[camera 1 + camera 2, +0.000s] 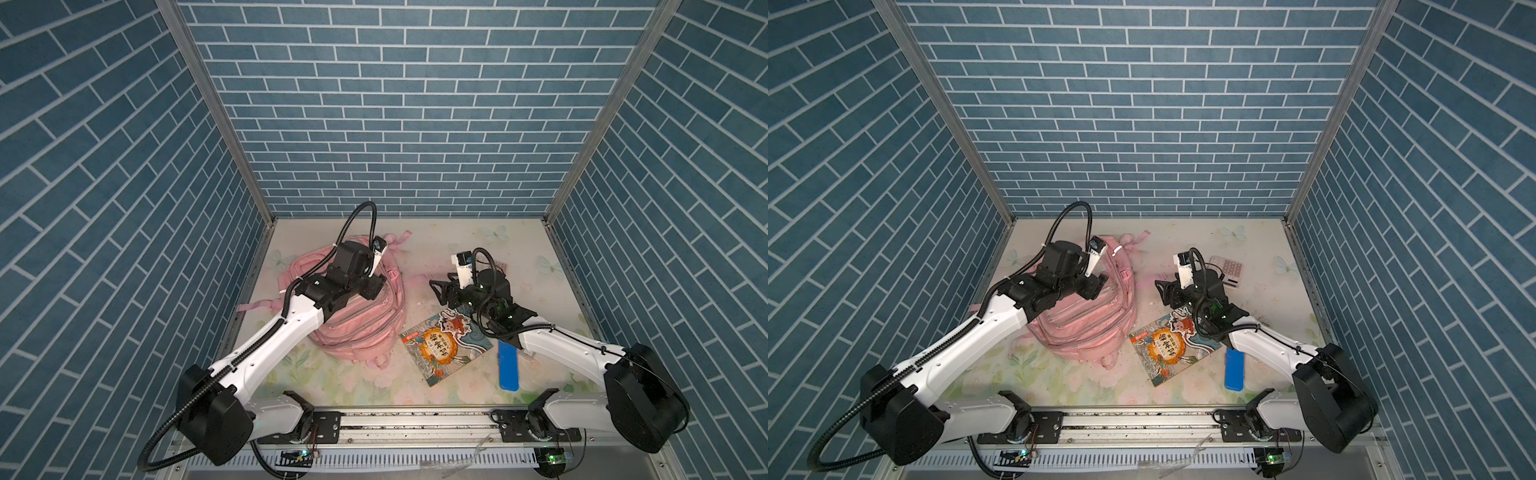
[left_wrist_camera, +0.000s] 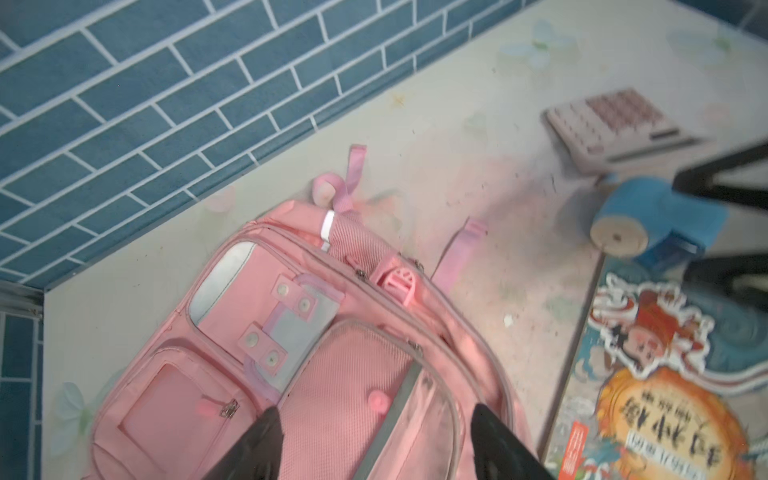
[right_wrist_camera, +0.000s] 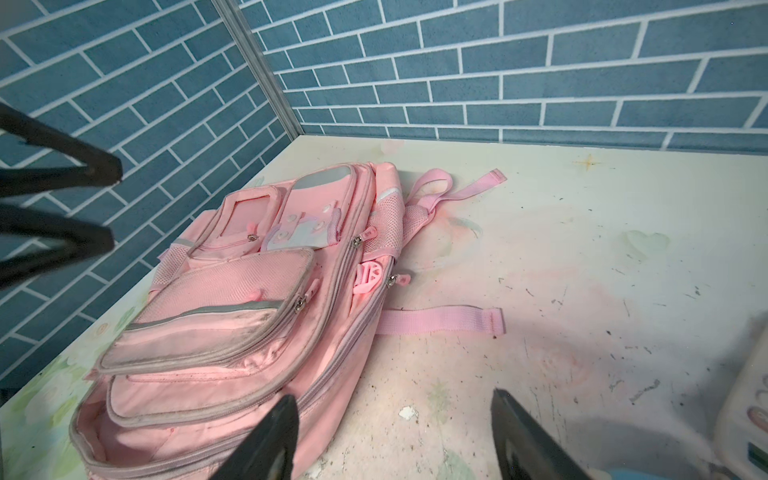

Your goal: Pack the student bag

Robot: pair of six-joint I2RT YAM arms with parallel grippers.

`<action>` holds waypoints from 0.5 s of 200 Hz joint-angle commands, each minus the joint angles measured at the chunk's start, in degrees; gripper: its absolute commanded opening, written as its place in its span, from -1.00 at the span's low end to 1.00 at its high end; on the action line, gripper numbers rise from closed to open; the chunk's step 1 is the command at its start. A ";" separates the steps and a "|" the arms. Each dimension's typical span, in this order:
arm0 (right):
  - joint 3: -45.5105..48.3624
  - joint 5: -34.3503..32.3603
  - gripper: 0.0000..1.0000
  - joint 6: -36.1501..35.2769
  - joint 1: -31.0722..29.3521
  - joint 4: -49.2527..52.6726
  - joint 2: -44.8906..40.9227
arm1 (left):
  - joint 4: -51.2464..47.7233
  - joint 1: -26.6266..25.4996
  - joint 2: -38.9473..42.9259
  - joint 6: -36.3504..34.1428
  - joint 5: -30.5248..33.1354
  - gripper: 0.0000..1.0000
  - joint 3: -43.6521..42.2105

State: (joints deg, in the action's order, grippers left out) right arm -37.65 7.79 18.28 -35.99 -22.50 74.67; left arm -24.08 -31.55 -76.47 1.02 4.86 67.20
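I have the bag [image 1: 365,332] lying flat, face up, on the left half of the table [image 1: 374,386], top end toward me, with the straps trailing out beside it. My left gripper [image 2: 374,409] hangs over its front pocket, and the left wrist view shows the jaws spread with nothing between them, so it grips nothing. My right gripper [image 3: 392,395] sits near the middle of the table, pointed at the bag. Its jaws are apart too, with only bare table between them. The book [image 1: 446,347], the blue case [image 1: 509,368] and the calculator [image 1: 1229,270] all lie outside the bag, to its right. A blue roll [image 2: 648,220] sits close by the right fingers, and I cannot tell whether it touches them. I judge packing proper has not begun and that I am at the step of getting the bag open. In the right wrist view the near end of the main compartment seems to gape, though I cannot be sure how far the zip is undone. Next, I think, the left gripper has to close on a zip pull or on the lip of that opening and hold it wide. The right one then picks up an item, most likely the book, since it lies just beside the bag. The fabric is soft, so I expect it to sag shut unless it is held.
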 commanded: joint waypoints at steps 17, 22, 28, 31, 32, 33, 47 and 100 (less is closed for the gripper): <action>-1.98 0.38 0.46 1.60 0.74 1.94 1.15 | -5.70 0.91 -14.80 25.66 7.96 0.45 10.02; -2.14 0.38 0.46 1.33 0.77 2.25 1.27 | -6.77 1.07 -16.97 26.87 7.65 0.45 11.61; -2.38 0.34 0.46 1.09 0.74 2.65 1.51 | -7.84 1.17 -19.54 28.15 7.42 0.45 13.52; -2.47 0.26 0.46 0.95 0.74 2.76 1.59 | -8.42 1.24 -20.79 28.80 7.66 0.45 14.48; -2.49 0.27 0.46 0.91 0.74 2.79 1.65 | -8.61 1.24 -21.20 29.01 7.73 0.45 14.77; -2.50 0.28 0.46 0.89 0.74 2.84 1.67 | -8.79 1.28 -21.63 29.20 7.85 0.45 15.05; -2.69 0.20 0.46 0.53 0.85 3.24 2.09 | -10.27 1.76 -26.74 31.08 8.26 0.44 18.79; -2.87 3.97 0.43 0.43 1.02 2.93 5.06 | -12.74 4.16 -39.05 35.85 11.12 0.42 28.89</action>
State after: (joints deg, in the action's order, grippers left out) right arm -38.98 9.15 18.20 -35.18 -20.08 78.30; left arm -33.91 -28.88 -114.17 31.31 12.93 92.31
